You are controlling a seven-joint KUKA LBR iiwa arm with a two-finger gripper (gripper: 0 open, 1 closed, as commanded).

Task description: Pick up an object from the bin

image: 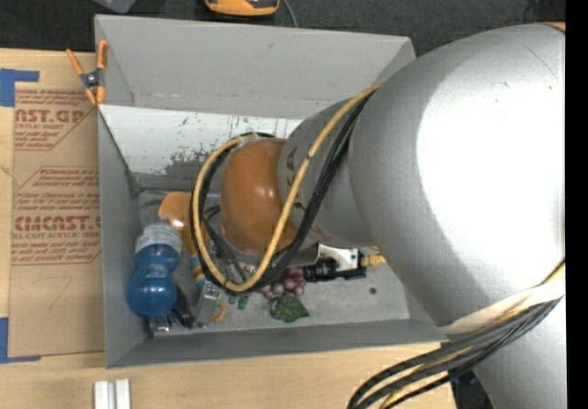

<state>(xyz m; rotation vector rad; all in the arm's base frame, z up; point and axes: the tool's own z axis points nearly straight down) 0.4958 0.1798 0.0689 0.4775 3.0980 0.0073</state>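
Reaching down into the grey bin (119, 177) from the right, low over its near side.
Hand (230, 271) tucked beneath the orange wrist cover (250, 196), open or closed impossible to tell; nearest, purple grapes (283, 288) just right, blue bottle (152, 274) left.

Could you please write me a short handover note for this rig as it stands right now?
Claw: low in the front left of the bin, under the wrist's orange cover. Whether it is open or shut cannot be told.
Things: the blue bottle lies at the left wall, just beside the claw. An orange thing is behind the bottle. The grapes, purple with a green leaf, are to the claw's right near the front wall.
Done: the arm is down among the things; nothing is seen held.
Left: grasp one thing and lift it out.
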